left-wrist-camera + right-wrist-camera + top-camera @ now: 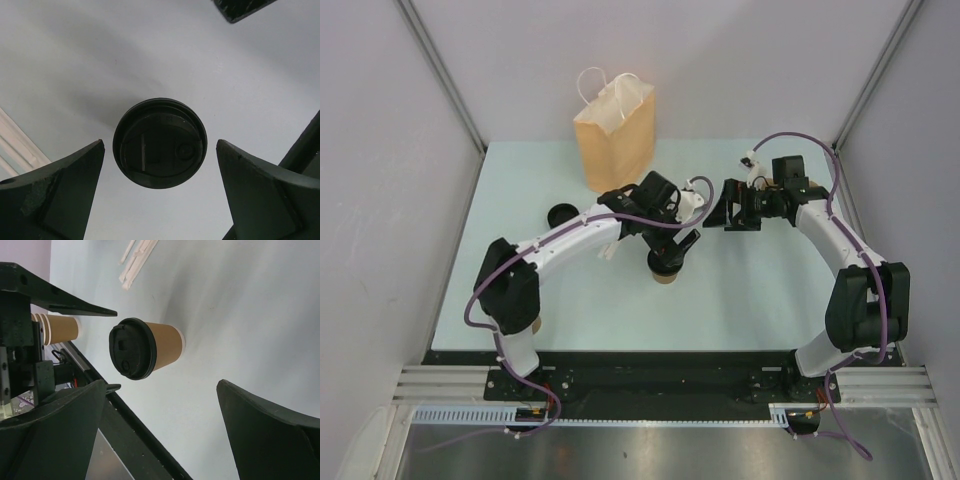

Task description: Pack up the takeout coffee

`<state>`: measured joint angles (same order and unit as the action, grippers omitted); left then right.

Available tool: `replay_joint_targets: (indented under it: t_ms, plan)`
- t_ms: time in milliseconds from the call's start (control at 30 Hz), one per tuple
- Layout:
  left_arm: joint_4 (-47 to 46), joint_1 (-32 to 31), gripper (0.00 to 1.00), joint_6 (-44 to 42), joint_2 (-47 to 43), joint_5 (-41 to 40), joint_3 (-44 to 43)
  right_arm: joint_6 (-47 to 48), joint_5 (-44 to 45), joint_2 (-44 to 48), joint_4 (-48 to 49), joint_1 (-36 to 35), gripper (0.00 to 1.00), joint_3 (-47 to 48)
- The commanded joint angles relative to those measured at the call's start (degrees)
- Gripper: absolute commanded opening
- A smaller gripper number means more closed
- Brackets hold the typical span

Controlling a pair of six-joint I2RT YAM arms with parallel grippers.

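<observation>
The takeout coffee (665,272), a tan paper cup with a black lid, stands upright mid-table. In the left wrist view its lid (159,142) fills the space between my fingers, seen from straight above. My left gripper (676,248) hovers open over the cup without touching it. My right gripper (728,212) is open and empty to the cup's right. In the right wrist view the cup (167,345) stands beyond the open right gripper (161,382). The brown paper bag (615,135) with white handles stands upright at the back.
A spare black lid (561,214) lies behind the left forearm. Pale sticks (605,252) lie by the left arm, also seen as pale sticks (135,260). A stack of lidless cups (57,327) stands near the left arm's base. The table's front edge is a black rail (660,365).
</observation>
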<state>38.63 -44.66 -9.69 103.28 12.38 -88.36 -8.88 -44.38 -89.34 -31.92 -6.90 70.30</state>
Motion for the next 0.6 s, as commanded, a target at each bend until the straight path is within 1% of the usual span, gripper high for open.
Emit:
replay_joint_targets:
  t_ms: [0,567]
  plan:
    - [1.4,-0.6,0.99,-1.2,1.0,-1.6,-1.6,0.9,-0.4,0.7,0.5,0.6,1.00,1.9]
    - [1.1,-0.7,1.00,-1.1,3.6,-1.2,0.8,0.1,-2.0,-0.1,0.7,1.8,1.00,1.9]
